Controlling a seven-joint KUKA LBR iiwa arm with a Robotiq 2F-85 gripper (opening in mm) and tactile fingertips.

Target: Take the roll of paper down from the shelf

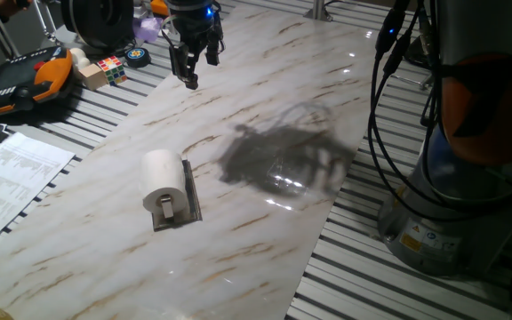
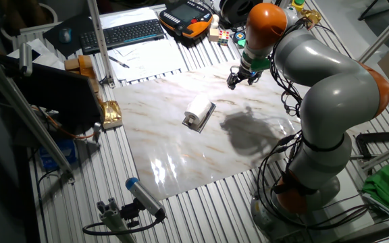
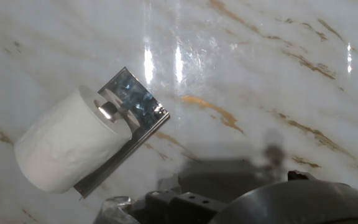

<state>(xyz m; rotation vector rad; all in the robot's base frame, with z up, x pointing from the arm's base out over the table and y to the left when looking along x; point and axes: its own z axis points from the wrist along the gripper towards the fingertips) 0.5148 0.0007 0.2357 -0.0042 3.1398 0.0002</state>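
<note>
White: one roll of paper (image 1: 163,176)

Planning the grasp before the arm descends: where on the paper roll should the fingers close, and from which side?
Probably across the curved middle of the roll of paper, from above. It lies on its side on the shelf, threaded on the peg, so the top and outer flank are free. The gripper hangs well away.

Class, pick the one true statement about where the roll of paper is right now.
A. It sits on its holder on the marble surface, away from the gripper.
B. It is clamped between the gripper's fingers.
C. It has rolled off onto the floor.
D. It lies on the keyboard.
A: the roll of paper sits on the shelf on the marble surface, while the gripper hangs apart from it, holding nothing.
</note>
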